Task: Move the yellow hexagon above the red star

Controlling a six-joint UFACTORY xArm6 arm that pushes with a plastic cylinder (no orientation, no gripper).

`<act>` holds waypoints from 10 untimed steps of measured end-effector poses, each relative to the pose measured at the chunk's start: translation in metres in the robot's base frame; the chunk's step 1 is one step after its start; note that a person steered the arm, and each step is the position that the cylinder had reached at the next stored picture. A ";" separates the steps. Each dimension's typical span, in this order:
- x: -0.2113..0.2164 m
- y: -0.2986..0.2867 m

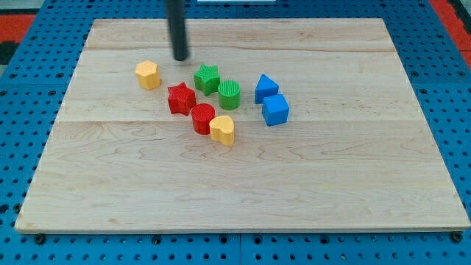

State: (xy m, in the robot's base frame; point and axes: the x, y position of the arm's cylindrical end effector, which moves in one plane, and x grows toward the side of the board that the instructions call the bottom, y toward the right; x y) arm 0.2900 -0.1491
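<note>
Camera view: one frame, looking down at a slant on a pale wooden board (243,177) laid over a blue pegboard surface (22,88).
Tool state: no gripper or hand was fitted; the arm ended in a straight dark rod, so no open or closed state applied.
My tip (180,58): rested on the board near the view's top, touching no block.
Yellow hexagon (148,74): stood alone toward the view's left, just left of and slightly below my tip.
Red star (180,98): lay to the lower right of the yellow hexagon, apart from it.
Red cylinder (203,118): sat just below and right of the red star.
Yellow heart (222,129): touched the red cylinder's right side.
Green star (207,77): lay to the upper right of the red star.
Green cylinder (229,94): stood just right of the green star.
Blue triangle (266,87): lay right of the green cylinder.
Blue cube (276,110): sat just below the blue triangle.
</note>
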 end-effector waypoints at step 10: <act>0.060 0.104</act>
State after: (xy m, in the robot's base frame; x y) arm 0.3497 -0.0447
